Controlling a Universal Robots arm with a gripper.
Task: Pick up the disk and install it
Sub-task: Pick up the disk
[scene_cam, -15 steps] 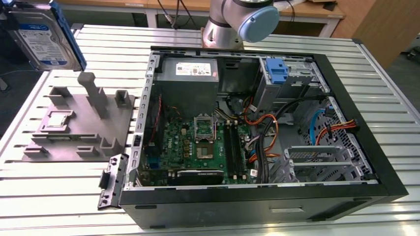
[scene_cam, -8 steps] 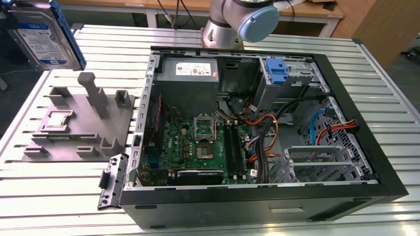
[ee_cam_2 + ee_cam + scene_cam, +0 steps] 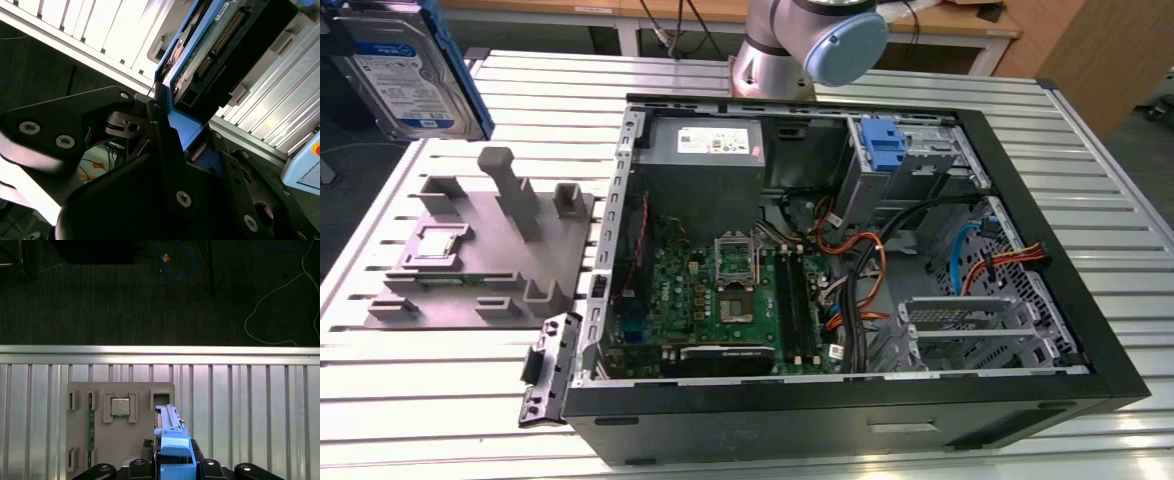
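Observation:
The disk, silver-grey with a white-and-blue label and a blue carrier frame, hangs upright in the air at the exterior view's far left, above the table and behind the grey stand. In the second wrist view my gripper is shut on the blue frame of the disk, whose circuit-board side faces the camera. The first wrist view looks down past the gripper and the disk onto the stand below.
The open computer case lies on the slatted metal table, with a grey power supply, a blue-fronted bay and a metal drive cage inside. The stand carries a processor chip and a green memory stick. The table's edge runs just beyond the stand.

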